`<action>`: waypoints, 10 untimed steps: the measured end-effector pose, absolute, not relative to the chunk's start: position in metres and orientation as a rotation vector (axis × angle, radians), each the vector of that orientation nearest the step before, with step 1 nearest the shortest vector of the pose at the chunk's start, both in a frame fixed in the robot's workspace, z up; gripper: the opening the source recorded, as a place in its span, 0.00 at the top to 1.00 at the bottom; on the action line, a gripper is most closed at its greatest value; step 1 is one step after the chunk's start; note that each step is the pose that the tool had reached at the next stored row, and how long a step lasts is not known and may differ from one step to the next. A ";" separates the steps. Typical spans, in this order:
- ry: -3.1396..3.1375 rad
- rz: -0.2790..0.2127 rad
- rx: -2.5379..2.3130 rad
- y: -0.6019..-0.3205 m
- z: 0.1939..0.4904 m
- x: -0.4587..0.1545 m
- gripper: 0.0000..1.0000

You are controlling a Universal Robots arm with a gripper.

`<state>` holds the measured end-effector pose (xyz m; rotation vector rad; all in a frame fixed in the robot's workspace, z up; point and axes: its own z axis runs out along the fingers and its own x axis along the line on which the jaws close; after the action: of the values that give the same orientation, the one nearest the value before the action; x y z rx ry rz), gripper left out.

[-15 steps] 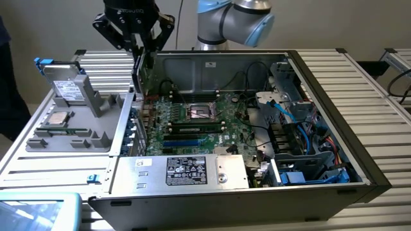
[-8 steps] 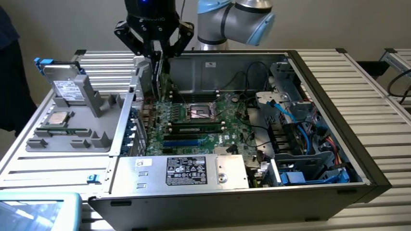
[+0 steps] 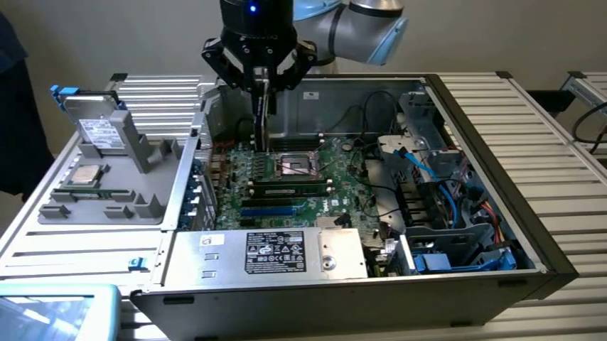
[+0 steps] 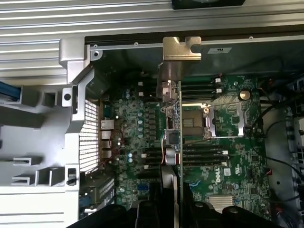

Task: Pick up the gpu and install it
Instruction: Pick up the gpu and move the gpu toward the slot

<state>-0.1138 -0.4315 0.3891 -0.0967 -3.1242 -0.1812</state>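
My gripper [image 3: 260,87] is shut on the gpu [image 3: 261,117], a thin card held on edge and hanging upright over the far part of the green motherboard [image 3: 328,202] inside the open computer case [image 3: 493,177]. In the wrist view the gpu [image 4: 174,128] shows edge-on, its silvery end bracket [image 4: 181,51] pointing toward the case's rear wall, with my gripper [image 4: 174,194] clamped on the card's near end. The card hangs above the board, over the area beside the CPU socket [image 4: 194,121]. I cannot tell whether it touches a slot.
A grey parts tray [image 3: 142,206] at the exterior view's left holds a silver hard drive [image 3: 99,128] standing upright, a CPU [image 3: 87,174] and a memory stick [image 3: 95,193]. The power supply [image 3: 275,252] sits at the case's near side; blue cables and drive cages [image 3: 446,213] crowd its right.
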 end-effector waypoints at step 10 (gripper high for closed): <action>-3.095 -0.178 -0.086 -0.432 0.379 -0.071 0.71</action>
<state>-0.0714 -0.4315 0.3789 -0.0863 -3.0945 -0.1779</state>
